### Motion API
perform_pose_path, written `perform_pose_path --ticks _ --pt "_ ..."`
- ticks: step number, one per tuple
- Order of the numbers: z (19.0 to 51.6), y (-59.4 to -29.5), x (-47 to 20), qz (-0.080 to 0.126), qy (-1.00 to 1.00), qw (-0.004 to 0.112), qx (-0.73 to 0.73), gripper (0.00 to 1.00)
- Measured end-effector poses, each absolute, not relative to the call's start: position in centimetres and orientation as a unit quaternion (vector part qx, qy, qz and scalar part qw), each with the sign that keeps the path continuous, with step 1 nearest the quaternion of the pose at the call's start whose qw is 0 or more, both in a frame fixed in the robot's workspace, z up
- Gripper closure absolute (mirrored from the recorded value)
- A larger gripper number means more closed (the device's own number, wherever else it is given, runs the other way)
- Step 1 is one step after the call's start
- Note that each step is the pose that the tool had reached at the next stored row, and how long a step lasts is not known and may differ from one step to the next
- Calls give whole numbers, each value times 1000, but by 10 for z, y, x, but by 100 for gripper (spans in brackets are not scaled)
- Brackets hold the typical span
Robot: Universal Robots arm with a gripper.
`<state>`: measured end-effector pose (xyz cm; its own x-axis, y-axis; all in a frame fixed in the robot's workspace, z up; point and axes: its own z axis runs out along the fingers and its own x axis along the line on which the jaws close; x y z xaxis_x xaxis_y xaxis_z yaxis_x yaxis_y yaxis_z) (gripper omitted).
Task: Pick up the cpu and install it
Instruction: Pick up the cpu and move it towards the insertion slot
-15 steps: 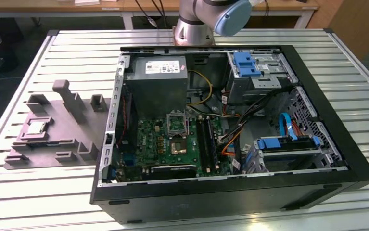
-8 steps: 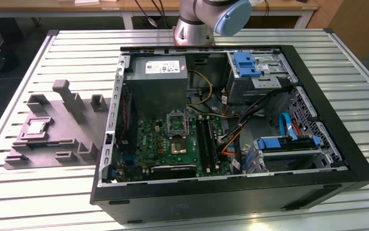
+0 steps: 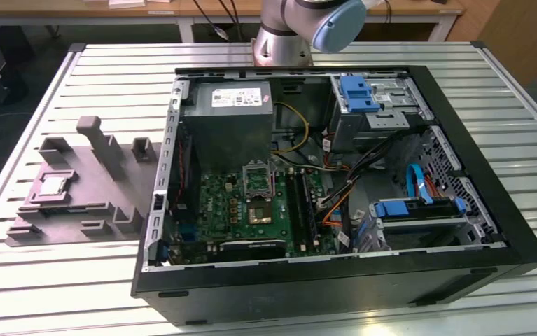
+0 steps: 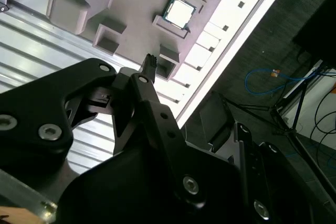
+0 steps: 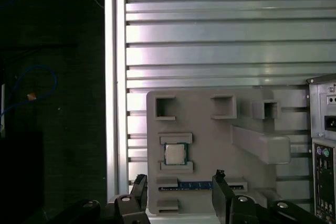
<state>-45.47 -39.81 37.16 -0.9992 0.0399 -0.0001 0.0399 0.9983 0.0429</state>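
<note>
The cpu (image 5: 176, 153) is a small silvery square lying flat in a pocket of the grey plastic fixture (image 5: 210, 124). It also shows in the second wrist view, cpu (image 4: 180, 11), and in the exterior view, cpu (image 3: 52, 185), on the exterior view's left. My gripper (image 5: 179, 183) hangs well above the fixture, open, with nothing between its black fingers (image 5: 219, 179). In the first wrist view the cpu lies in line with the gap between the fingers. The metal-framed socket (image 3: 257, 178) sits on the green board inside the open computer case.
The black computer case (image 3: 343, 280) lies open on the slatted metal table (image 3: 109, 70), close beside the fixture (image 3: 91, 189). A memory strip (image 5: 194, 184) rests in a fixture slot near the cpu. The table edge (image 5: 110, 77) runs close to the fixture. The arm's base (image 3: 287, 31) stands behind the case.
</note>
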Motion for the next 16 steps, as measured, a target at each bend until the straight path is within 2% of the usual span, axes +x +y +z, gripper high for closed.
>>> perform_pose_path --ticks 16 --pt "360 -399 -456 21 1000 0 20 40"
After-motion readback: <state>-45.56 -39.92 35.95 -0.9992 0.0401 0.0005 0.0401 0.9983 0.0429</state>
